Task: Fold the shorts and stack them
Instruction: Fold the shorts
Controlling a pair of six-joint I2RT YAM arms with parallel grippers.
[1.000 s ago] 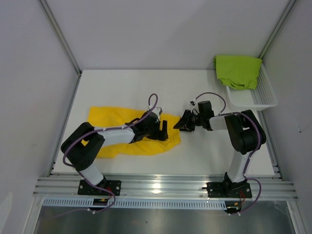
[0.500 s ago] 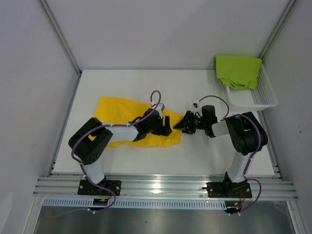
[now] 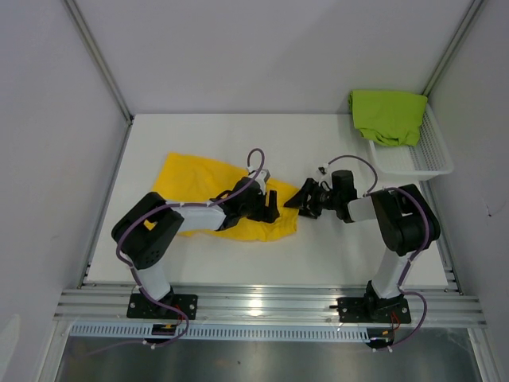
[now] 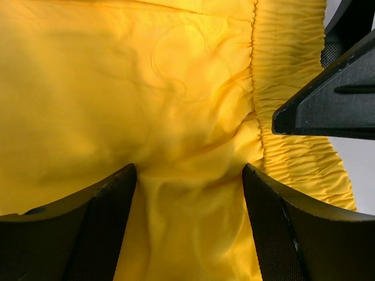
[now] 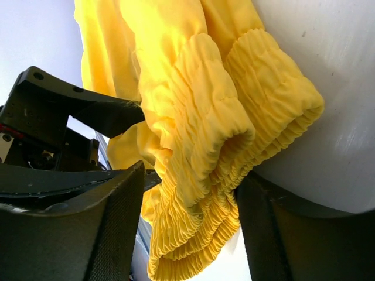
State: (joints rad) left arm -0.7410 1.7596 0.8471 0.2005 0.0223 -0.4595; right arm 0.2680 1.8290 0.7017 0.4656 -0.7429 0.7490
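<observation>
yellow shorts (image 3: 191, 179): in the top view the left arm (image 3: 195, 216) lies across their middle and hides the cloth under it; in the left wrist view they run off the top, left and bottom edges.
waistband (image 5: 234, 117): its lowest folds drop out of the right wrist view at the bottom edge.
right gripper (image 5: 190, 175): the waistband sits between its fingers, perhaps pinched, perhaps only bracketed; the view does not settle it, and from above the jaws are too small and dark to read.
left gripper (image 4: 188, 175): both fingers are cut off by the bottom edge.
lime green shorts (image 3: 387, 114): folded, outline roughly rectangular; they cover the far end of the white mesh basket (image 3: 429, 159).
</observation>
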